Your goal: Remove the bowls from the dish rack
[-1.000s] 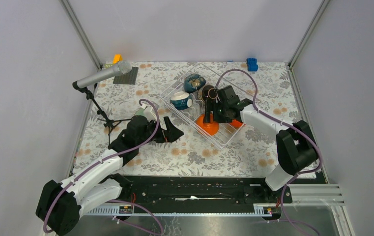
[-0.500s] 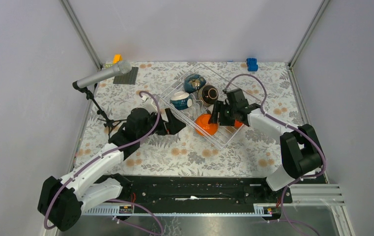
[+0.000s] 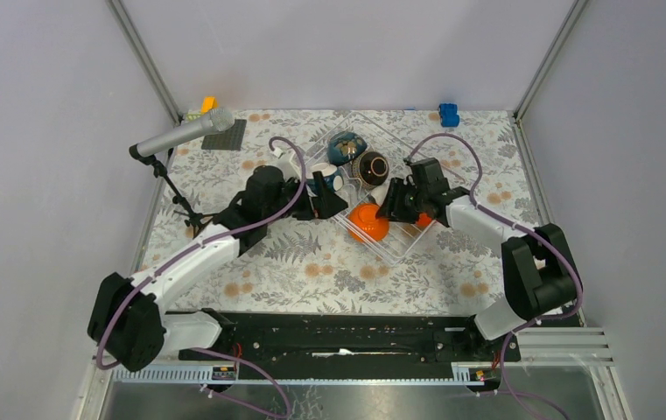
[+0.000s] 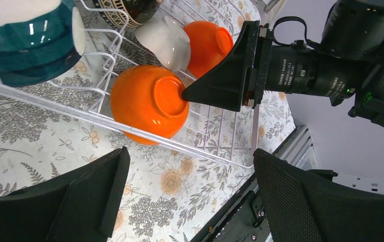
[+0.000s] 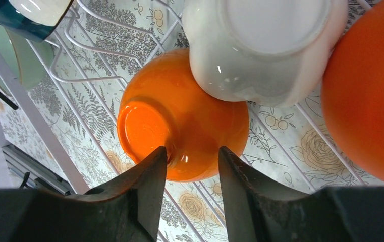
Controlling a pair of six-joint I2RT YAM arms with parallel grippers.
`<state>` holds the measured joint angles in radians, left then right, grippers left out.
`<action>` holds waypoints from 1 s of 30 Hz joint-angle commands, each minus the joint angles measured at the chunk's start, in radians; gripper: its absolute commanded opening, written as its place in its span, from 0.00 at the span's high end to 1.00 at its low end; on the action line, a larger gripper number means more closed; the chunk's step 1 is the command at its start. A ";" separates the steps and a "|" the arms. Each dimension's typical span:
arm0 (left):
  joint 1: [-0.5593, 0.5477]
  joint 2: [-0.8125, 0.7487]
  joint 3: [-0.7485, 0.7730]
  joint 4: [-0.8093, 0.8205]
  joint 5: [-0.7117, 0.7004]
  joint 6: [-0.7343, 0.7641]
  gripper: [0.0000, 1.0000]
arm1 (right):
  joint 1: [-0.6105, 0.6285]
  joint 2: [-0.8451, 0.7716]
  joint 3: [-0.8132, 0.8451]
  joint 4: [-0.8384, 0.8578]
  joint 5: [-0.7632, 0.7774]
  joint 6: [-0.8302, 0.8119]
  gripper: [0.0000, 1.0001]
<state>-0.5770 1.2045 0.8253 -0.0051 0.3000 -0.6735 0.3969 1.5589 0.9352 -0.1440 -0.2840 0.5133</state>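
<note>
Dish rack [image 3: 403,133]: sits cornerwise on the far half of the table [image 3: 329,271], between the two arms, with bowls inside.
Left gripper [image 3: 329,206] [image 4: 187,201]: right at the rack's near-left side, fingers spread wide, nothing between them!
Right gripper [image 3: 392,208] [image 5: 192,150]: over the rack's near corner, roughly half-narrowed, one finger at the edge of the orange bowl's foot, the other over the bowl's side. A fingertip meets the foot in the left wrist view, but I cannot tell whether it is a real pinch.
Orange bowl [image 3: 369,222] [image 4: 149,103] [image 5: 179,116]: on its side in the rack's near corner, against the rim.
Second orange bowl [image 3: 424,220] [image 4: 207,43] [image 5: 366,91]: near the rack's near-right side.
White bowl [image 4: 164,40] [image 5: 265,45]: tipped over, touching the first orange bowl.
Dark brown bowl [image 3: 371,168]: mid-rack.
Dark blue patterned bowl [image 3: 347,147]: nearest the rack's far corner.
</note>
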 commanded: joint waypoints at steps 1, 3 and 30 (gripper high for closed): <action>-0.019 0.069 0.098 0.030 0.017 0.019 0.02 | -0.035 -0.046 -0.032 0.055 -0.035 0.037 0.55; -0.026 0.104 0.136 0.011 0.011 0.032 0.03 | -0.049 -0.039 -0.042 0.059 -0.050 0.040 0.64; -0.081 0.369 0.446 -0.250 -0.122 0.170 0.04 | -0.092 -0.060 -0.060 0.043 -0.124 0.037 0.08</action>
<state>-0.6559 1.5883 1.2102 -0.2516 0.2253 -0.5274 0.3031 1.4750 0.8185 -0.0792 -0.4091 0.5510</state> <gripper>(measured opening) 0.953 0.928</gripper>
